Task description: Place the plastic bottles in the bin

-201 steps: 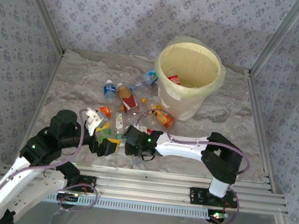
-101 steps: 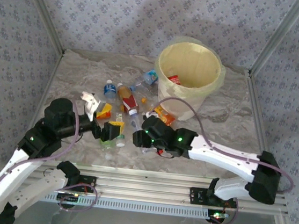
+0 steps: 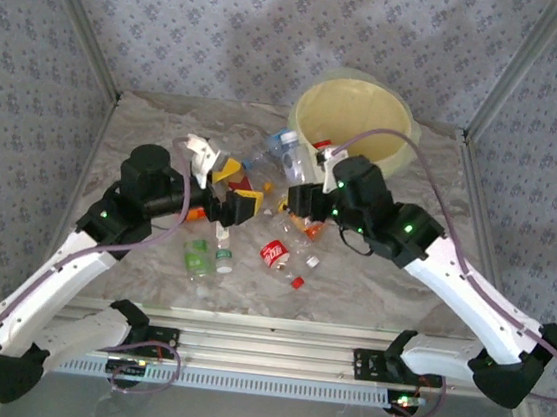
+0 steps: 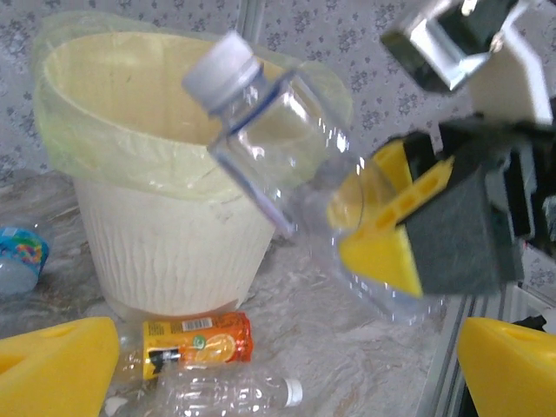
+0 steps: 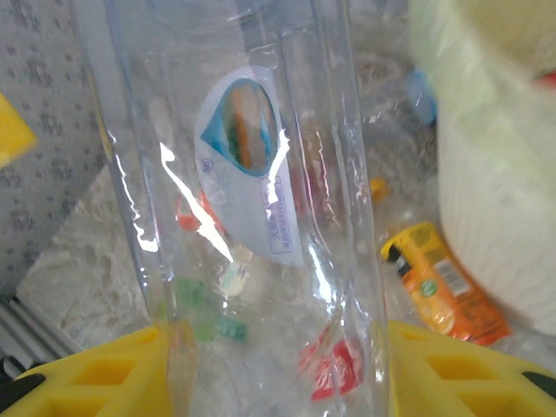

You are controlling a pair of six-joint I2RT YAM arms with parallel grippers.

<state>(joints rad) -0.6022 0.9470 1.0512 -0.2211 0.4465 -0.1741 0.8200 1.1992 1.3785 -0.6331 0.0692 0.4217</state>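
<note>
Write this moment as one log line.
right gripper: shut on clear bottle, near bin | left gripper: open | other bottles: on table

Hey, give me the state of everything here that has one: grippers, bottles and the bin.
left gripper: open, empty.
right gripper: shut on the clear bottle.
clear bottle: capped, tilted, held off the table near the bin.
bin: upright, open-topped, bag-lined.
orange-label bottle: lying flat by the bin's base.
</note>
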